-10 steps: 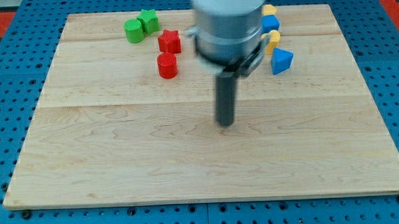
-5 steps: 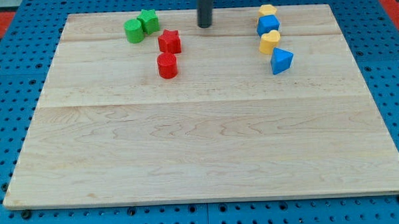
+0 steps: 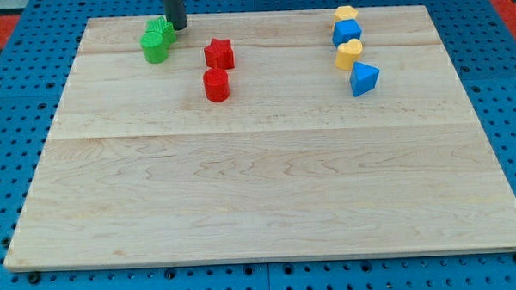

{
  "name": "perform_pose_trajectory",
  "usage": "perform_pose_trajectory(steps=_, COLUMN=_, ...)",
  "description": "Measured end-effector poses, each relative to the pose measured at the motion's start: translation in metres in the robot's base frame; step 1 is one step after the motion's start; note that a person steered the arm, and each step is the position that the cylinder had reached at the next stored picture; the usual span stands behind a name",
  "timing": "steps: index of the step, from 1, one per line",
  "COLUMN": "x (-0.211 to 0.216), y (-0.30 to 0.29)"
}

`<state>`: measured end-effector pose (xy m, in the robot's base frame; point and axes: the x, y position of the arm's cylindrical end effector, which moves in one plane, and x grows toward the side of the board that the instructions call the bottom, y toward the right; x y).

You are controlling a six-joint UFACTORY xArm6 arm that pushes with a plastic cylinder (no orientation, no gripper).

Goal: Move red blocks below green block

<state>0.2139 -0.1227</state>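
Note:
Two green blocks sit together near the top left of the wooden board (image 3: 259, 188): a green cylinder (image 3: 155, 48) in front and a second green block (image 3: 162, 30) just behind it. My tip (image 3: 177, 26) stands at the right side of that rear green block, touching or nearly touching it. A red star block (image 3: 219, 53) lies to the right of the green pair. A red cylinder (image 3: 215, 84) lies just below the star. Both red blocks are apart from my tip.
At the top right stand a yellow block (image 3: 346, 14), a blue block (image 3: 347, 31), a second yellow block (image 3: 349, 53) and a blue triangular block (image 3: 363, 78) in a column. The board's top edge runs just behind the green blocks.
My tip went from mid-board to the top edge, then left to the green blocks. The green pair has shifted left and closed up. The red blocks have not moved.

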Motion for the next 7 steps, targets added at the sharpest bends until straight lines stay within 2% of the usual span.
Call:
perform_pose_trajectory(steps=1, x=0.015, y=0.07)
perform_pose_trajectory(steps=3, x=0.075, y=0.078)
perform_pose_trajectory(steps=4, x=0.084, y=0.092)
perform_pose_trajectory(steps=5, x=0.097, y=0.148)
perform_pose_trajectory(steps=7, x=0.099, y=0.05)
